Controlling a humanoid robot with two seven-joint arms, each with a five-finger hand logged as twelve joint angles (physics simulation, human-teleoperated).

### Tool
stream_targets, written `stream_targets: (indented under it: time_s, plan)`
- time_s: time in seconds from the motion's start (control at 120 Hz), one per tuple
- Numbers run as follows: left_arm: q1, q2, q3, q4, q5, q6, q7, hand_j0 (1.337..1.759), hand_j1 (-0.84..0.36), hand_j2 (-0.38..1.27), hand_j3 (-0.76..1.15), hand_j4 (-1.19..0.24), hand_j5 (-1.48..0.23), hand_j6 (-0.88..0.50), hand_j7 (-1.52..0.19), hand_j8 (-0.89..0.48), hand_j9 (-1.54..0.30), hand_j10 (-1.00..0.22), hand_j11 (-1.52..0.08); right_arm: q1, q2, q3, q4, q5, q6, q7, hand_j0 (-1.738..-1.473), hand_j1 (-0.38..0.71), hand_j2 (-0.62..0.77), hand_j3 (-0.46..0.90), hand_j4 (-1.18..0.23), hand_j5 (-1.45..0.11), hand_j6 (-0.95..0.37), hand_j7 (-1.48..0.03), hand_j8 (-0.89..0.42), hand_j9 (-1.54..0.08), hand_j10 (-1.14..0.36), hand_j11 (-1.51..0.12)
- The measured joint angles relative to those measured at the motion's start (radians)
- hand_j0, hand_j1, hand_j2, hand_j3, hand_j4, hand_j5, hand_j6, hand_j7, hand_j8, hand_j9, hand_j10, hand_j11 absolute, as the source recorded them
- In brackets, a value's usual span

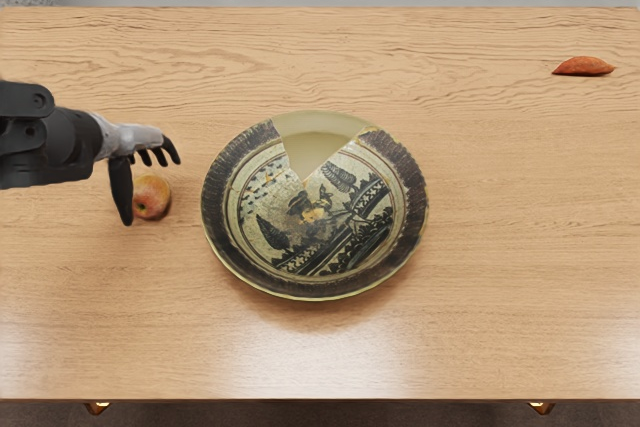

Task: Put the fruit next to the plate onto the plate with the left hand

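A small red and yellow apple (pixel 152 197) lies on the table just left of the plate (pixel 222 209). The plate is wide, dark-rimmed and patterned, with a wedge broken out of its far edge. My left hand (pixel 140 169) comes in from the left edge and hovers right at the apple. Its thumb points down along the apple's left side, and the other fingers (pixel 160 155) are spread above and behind the fruit. The hand is not closed around the apple. My right arm does not show.
A flat orange-red piece (pixel 583 66) lies far off at the back right of the wooden table (pixel 500 327). A grey wall runs behind the table's far edge.
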Motion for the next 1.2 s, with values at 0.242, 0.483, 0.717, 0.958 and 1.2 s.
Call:
stream_targets:
  time_s: [0.242, 0.483, 0.717, 0.958, 1.2]
  plan:
    - [0.001, -0.066, 0.067, 0.025, 0.014, 0.086, 0.0, 1.658, 0.04, 0.05, 0.0, -0.26, -0.33, -0.26, -0.33, -0.26, -0.33, -0.26, -0.33, 0.0, 0.0, 0.0, 0.0, 0.0, 0.0, 0.0, -1.658, -0.31, -0.01, 0.0, -0.03, -0.04, -0.03, -0.04, -0.03, -0.04, -0.03, -0.04]
    - [0.036, -0.116, 0.106, 0.05, 0.059, 0.139, 0.0, 1.658, 0.04, 0.05, 0.0, -0.26, -0.33, -0.26, -0.33, -0.26, -0.33, -0.26, -0.33, 0.0, 0.0, 0.0, 0.0, 0.0, 0.0, 0.0, -1.658, -0.31, -0.01, 0.0, -0.03, -0.04, -0.03, -0.04, -0.03, -0.04, -0.03, -0.04]
    - [0.065, -0.161, 0.112, 0.064, 0.071, 0.172, 0.0, 1.658, 0.03, 0.05, 0.0, -0.26, -0.34, -0.26, -0.34, -0.26, -0.34, -0.26, -0.34, 0.0, 0.0, 0.0, 0.0, 0.0, 0.0, 0.0, -1.658, -0.31, -0.01, 0.0, -0.03, -0.04, -0.03, -0.04, -0.03, -0.04, -0.03, -0.04]
    - [0.086, -0.186, 0.113, 0.086, 0.072, 0.194, -0.001, 1.658, -0.01, 0.06, 0.0, -0.3, -0.39, -0.3, -0.39, -0.3, -0.39, -0.3, -0.39, 0.0, 0.0, 0.0, 0.0, 0.0, 0.0, 0.0, -1.658, -0.31, -0.01, 0.0, -0.03, -0.04, -0.03, -0.04, -0.03, -0.04, -0.03, -0.04]
    - [0.086, -0.173, 0.129, 0.066, 0.073, 0.254, -0.003, 1.658, -0.06, 0.07, 0.0, -0.35, -0.45, -0.35, -0.45, -0.35, -0.45, -0.35, -0.45, 0.0, 0.0, 0.0, 0.0, 0.0, 0.0, 0.0, -1.658, -0.31, -0.01, 0.0, -0.03, -0.04, -0.03, -0.04, -0.03, -0.04, -0.03, -0.04]
